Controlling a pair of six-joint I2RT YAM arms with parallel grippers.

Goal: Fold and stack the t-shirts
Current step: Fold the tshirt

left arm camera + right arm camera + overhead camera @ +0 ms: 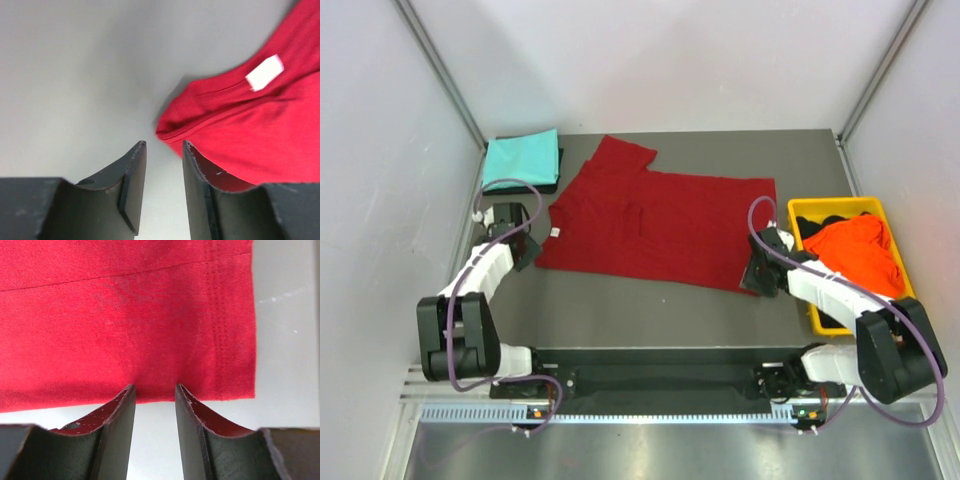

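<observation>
A large dark red t-shirt (650, 225) lies folded over in the middle of the table. My left gripper (525, 250) is at its left corner, by the white label (265, 73). In the left wrist view this gripper (164, 145) is open, with bare table between the fingers and the red cloth (250, 135) just beside the right finger. My right gripper (752, 277) is at the shirt's near right corner. It (155, 387) is open, its tips at the hem of the red shirt (125, 315), holding nothing. A folded teal t-shirt (523, 158) rests at the back left.
A yellow bin (802, 208) stands at the right with an orange t-shirt (860, 255) and a black one (820, 222) inside. Under the teal shirt something dark (558, 172) shows. White walls close in both sides.
</observation>
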